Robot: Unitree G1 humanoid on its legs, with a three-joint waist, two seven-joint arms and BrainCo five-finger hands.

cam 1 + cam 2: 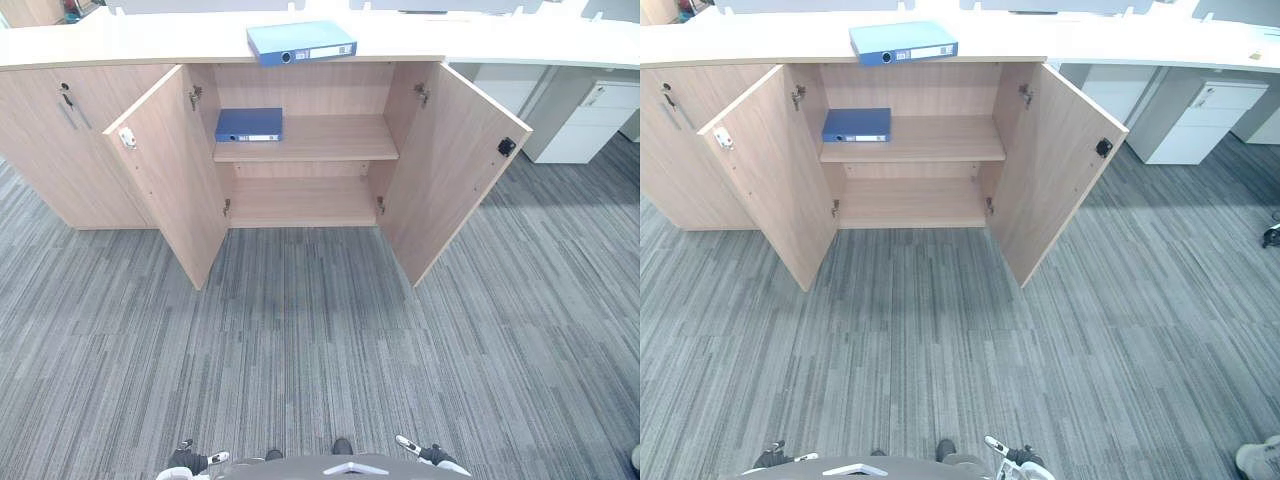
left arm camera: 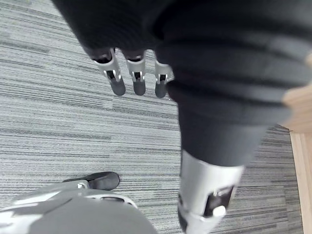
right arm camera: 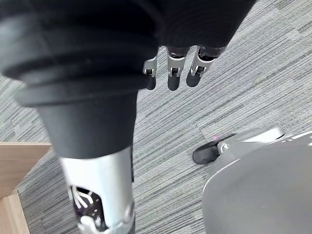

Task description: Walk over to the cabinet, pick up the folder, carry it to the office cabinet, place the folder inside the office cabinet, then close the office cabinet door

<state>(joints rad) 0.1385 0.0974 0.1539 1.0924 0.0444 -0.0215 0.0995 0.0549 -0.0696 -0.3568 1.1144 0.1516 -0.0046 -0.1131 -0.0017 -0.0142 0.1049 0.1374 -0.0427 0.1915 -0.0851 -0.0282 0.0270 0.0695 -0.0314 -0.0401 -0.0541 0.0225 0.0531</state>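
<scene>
Lower left, your left hand hangs slack and empty. Upper centre, the light blue lever-arch folder lies flat on the cabinet top: stiff, smooth, likely weighty, so clamp its near spine edge. Lower right, your right hand is equally loose, empty.

The left door and right door stand wide, flanking the opening at upper centre. A dark folder blocks the upper shelf's left end; the rest is free.
</scene>
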